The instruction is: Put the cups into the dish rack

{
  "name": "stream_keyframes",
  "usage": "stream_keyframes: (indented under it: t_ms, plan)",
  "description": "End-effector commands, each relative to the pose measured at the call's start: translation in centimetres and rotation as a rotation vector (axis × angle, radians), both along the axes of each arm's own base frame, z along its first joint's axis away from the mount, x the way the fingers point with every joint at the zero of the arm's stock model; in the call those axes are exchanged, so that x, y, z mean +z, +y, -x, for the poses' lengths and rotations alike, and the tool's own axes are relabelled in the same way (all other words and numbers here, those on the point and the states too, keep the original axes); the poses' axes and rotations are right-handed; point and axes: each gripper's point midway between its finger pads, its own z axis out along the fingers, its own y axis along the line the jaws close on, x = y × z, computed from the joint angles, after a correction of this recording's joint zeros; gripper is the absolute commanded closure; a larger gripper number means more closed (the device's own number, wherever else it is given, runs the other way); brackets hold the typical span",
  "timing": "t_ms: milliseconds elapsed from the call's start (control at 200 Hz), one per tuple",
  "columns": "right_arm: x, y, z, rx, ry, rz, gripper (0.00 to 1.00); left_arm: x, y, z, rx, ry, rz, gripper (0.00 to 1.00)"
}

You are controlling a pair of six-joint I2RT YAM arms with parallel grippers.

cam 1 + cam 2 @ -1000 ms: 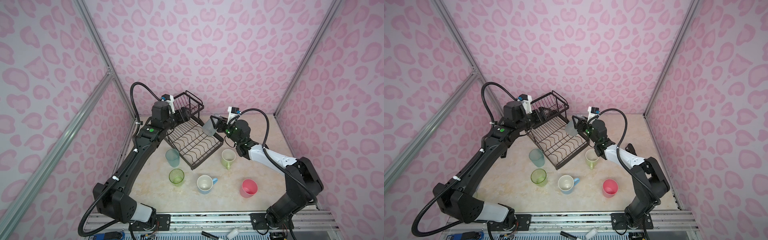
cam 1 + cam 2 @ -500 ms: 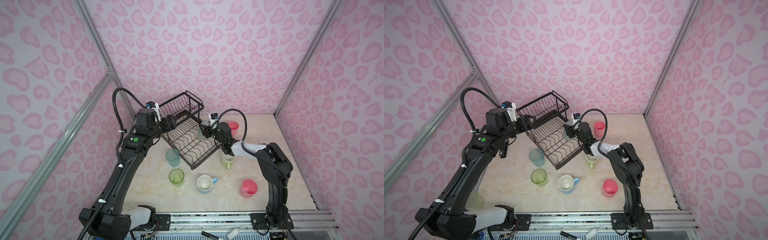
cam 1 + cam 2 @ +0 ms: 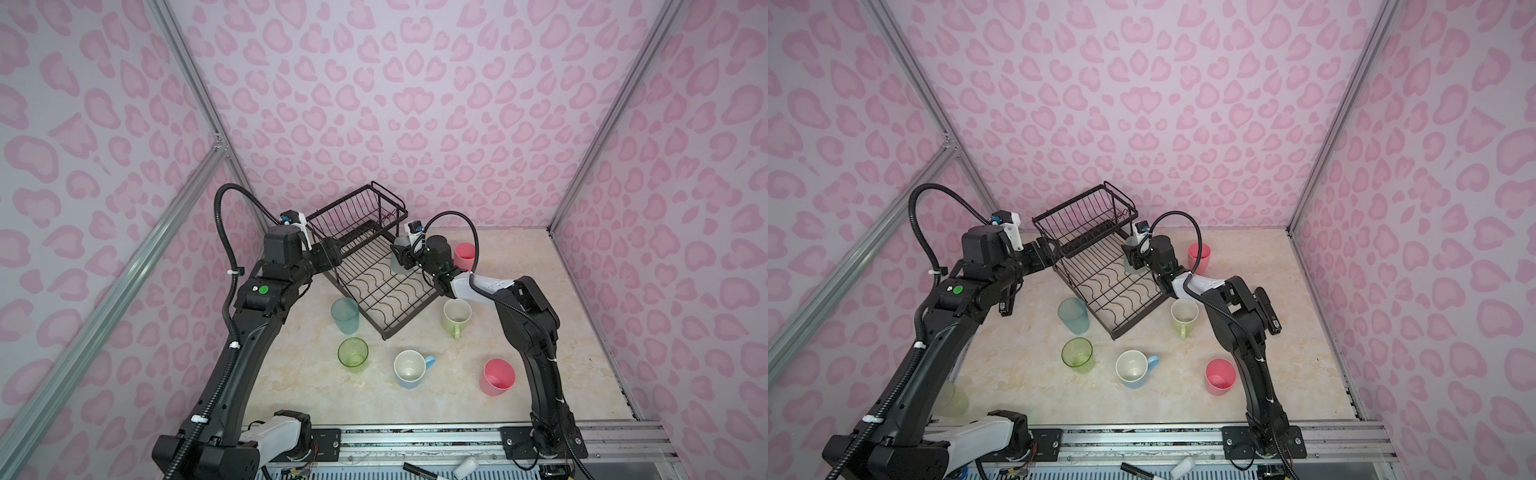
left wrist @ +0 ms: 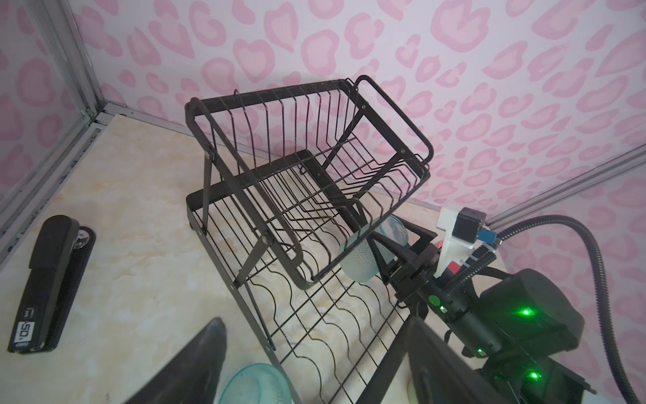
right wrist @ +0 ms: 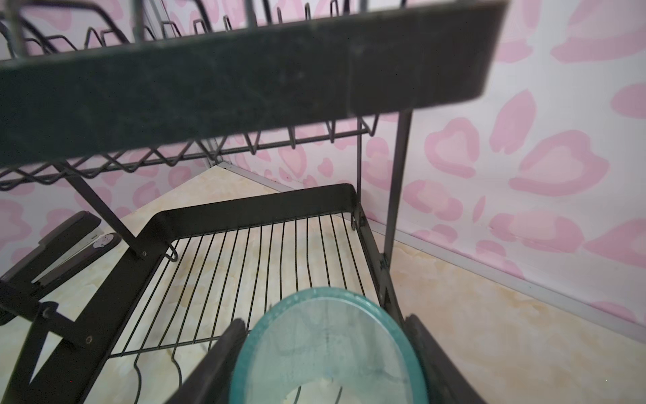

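My right gripper (image 3: 404, 258) (image 5: 323, 363) is shut on a frosted blue-grey tumbler (image 3: 398, 262) (image 5: 314, 332), holding it tilted over the far right side of the black wire dish rack's lower tray (image 3: 386, 293), under the upper basket (image 3: 357, 212). My left gripper (image 3: 337, 258) (image 4: 314, 367) stands open and empty at the rack's left side. On the table stand a second blue-grey tumbler (image 3: 345, 315), a green tumbler (image 3: 353, 352), a light-blue mug (image 3: 411, 368), a lime mug (image 3: 456, 316) and two pink cups (image 3: 498, 376) (image 3: 464, 255). A pale green tumbler (image 3: 953, 399) is half hidden behind the left arm.
A black stapler (image 4: 45, 283) lies on the table left of the rack, near the back corner. A marker pen (image 3: 419, 471) and a small white object (image 3: 465, 465) lie on the front rail. Patterned walls close in the table on three sides.
My right gripper has carried the tumbler left and back, from beside the rack to over its lower tray. The left arm has drawn back to the left, away from the upper basket.
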Motion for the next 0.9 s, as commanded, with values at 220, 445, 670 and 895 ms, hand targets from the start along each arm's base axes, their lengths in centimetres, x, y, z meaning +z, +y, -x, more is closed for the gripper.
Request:
stream_keyframes:
  t_ms: [220, 445, 670, 895]
  plan:
    - [-0.6, 1.5, -0.8, 0.081, -0.050, 0.059, 0.54, -0.3, 0.7, -0.4, 0.022, -0.029, -0.013, 0.17]
    - [-2.9, 2.2, -1.2, 0.094, -0.048, 0.095, 0.55, -0.8, 0.9, -0.5, 0.025, -0.026, -0.009, 0.17]
    - [-3.2, 2.7, -2.0, 0.098, -0.052, 0.123, 0.52, -1.1, 1.1, -0.5, 0.030, -0.026, -0.006, 0.17]
    - [-4.7, 3.2, -1.9, 0.125, -0.041, 0.185, 0.51, -1.1, 1.2, -0.7, 0.030, -0.028, 0.010, 0.17]
